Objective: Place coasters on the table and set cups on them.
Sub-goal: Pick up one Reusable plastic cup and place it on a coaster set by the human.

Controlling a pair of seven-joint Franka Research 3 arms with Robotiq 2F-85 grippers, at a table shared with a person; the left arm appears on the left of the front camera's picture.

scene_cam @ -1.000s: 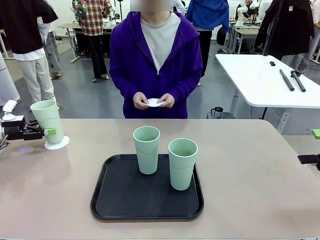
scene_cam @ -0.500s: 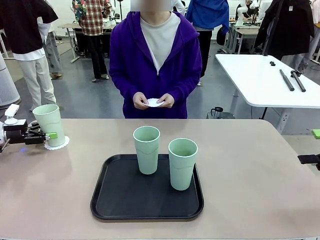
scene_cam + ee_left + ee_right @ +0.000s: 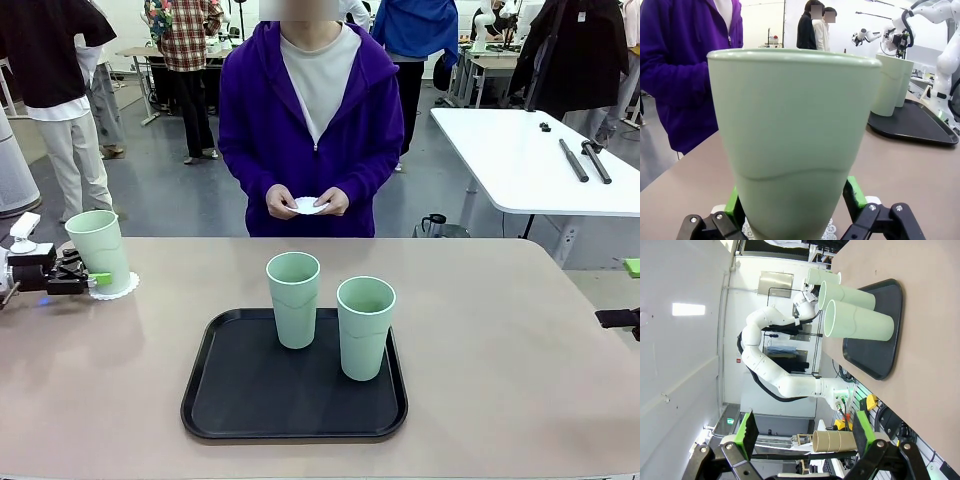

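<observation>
At about 10 o'clock on the wide tan table with rounded corners (image 3: pixel 500 350), one tall pale mint-green plastic tumbler (image 3: pixel 99 248) stands upright on a small round white paper doily with a lacy scalloped edge (image 3: pixel 124 288), whose rim peeps out at the cup's 4 o'clock side. The left gripper (image 3: pixel 794 199) comes in from 9 o'clock with its green pads either side of that cup, low near the base. This is probably to keep a tall, light cup from tipping as it meets the paper. The pads are spread wide and have let go of the cup. Two more identical tumblers wait on the black rectangular plastic tray (image 3: pixel 240 400) at the table's centre, one (image 3: pixel 293 300) at the tray's 12 o'clock and one (image 3: pixel 366 330) at its 2 o'clock, likely parked there until their coasters are laid. That makes three cups in all, with one served. At 12 o'clock the person's hands (image 3: pixel 283 201) hold white paper (image 3: pixel 310 206), seemingly further doilies, but I cannot count them. The right gripper (image 3: pixel 804 431) idles at 3 o'clock, fingers spread, empty.
</observation>
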